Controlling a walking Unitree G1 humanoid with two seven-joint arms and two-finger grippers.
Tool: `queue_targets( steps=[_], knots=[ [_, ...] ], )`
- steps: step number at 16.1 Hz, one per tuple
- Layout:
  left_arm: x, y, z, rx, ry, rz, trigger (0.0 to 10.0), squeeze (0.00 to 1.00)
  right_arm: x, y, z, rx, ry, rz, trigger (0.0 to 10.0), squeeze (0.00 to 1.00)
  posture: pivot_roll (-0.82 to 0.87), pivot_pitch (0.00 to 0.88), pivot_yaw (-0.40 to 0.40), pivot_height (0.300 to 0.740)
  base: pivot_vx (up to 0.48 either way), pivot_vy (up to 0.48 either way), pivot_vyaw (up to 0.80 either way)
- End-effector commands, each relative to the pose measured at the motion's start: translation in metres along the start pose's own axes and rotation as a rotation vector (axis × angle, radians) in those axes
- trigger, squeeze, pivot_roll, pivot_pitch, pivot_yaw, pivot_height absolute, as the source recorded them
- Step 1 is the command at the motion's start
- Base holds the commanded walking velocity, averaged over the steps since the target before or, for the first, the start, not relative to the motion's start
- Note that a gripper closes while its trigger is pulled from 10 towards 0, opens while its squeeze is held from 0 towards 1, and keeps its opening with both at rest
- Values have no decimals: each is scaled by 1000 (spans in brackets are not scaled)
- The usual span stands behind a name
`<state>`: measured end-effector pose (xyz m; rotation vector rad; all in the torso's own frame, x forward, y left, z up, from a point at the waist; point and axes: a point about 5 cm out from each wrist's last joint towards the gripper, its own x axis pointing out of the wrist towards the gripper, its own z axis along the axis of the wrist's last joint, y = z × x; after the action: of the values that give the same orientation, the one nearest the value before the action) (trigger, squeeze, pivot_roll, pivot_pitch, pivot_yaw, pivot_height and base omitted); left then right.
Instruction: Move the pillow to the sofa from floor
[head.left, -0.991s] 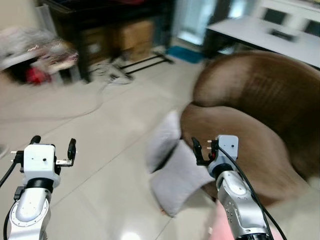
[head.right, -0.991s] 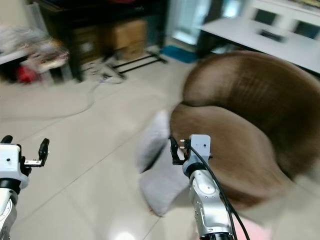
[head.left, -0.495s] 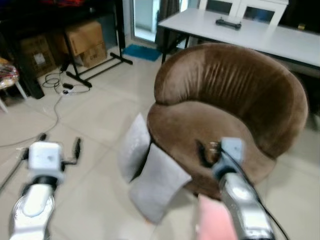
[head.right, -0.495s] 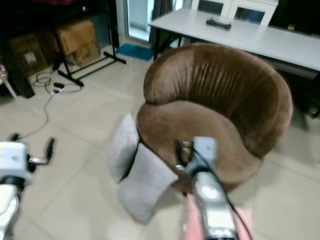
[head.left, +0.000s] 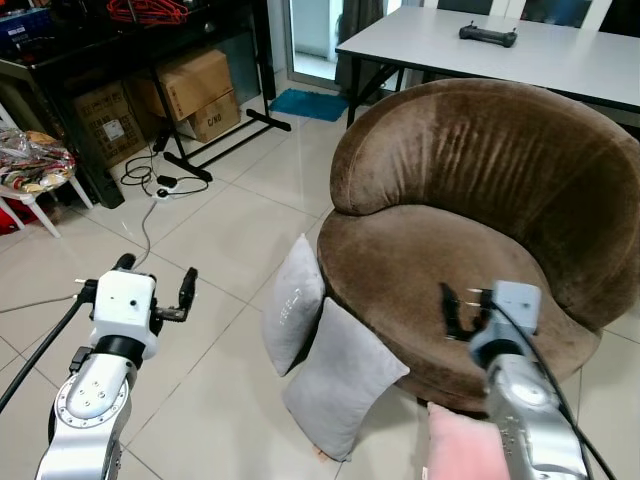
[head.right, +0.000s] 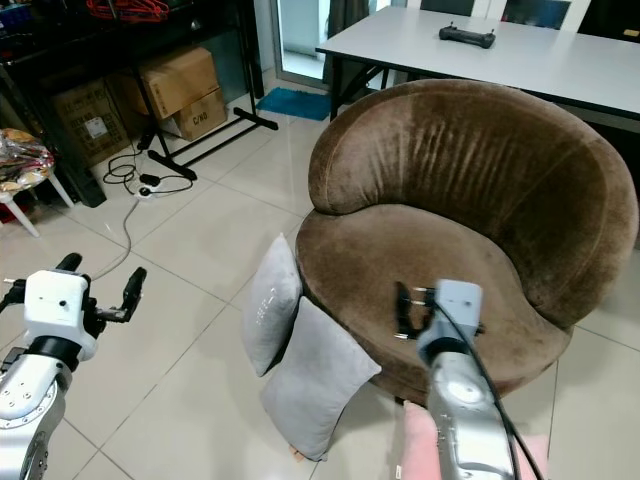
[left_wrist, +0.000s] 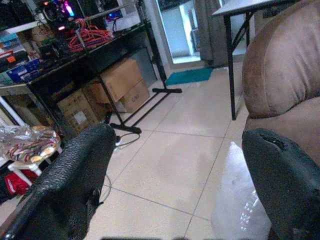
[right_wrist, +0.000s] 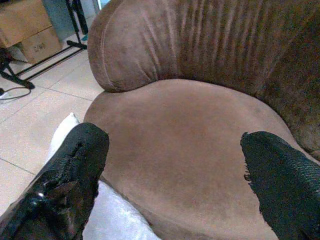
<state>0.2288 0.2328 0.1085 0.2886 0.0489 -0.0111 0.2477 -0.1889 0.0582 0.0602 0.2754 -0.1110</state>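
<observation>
Right gripper (head.right: 415, 310), fingers spread wide, hovers over the sofa (head.right: 470, 230); grey pillow (head.right: 318, 378) below-left; left gripper (head.left: 158, 290) likewise wide, empty.

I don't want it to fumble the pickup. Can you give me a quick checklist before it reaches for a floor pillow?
1. Pillows located: ok, front grey pillow and rear grey pillow lean on the brown sofa.
2. Left gripper open: ok.
3. Right gripper open: ok.
4. Grippers holding nothing: ok.
5. Sofa seat free: ok.
6. Gripper at a pillow: not ok, the right hovers over the seat, the left over the floor.
</observation>
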Motion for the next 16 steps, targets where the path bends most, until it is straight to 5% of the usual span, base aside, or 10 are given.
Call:
queue_targets(
  steps=[1,6,16],
  knots=[
    [1,0,3,-2,-1,-10,10000,0,-1,4,4,14,-7,23,10000,0,55,0,88,740,262,0,0],
    [9,-1,7,0,-6,-40,10000,0,-10,-1,5,10,-3,9,10000,0,30,0,114,740,263,0,0],
    [12,14,17,46,-26,-47,10000,0,-6,26,8,46,-25,42,10000,0,53,0,122,740,255,0,0]
  ],
)
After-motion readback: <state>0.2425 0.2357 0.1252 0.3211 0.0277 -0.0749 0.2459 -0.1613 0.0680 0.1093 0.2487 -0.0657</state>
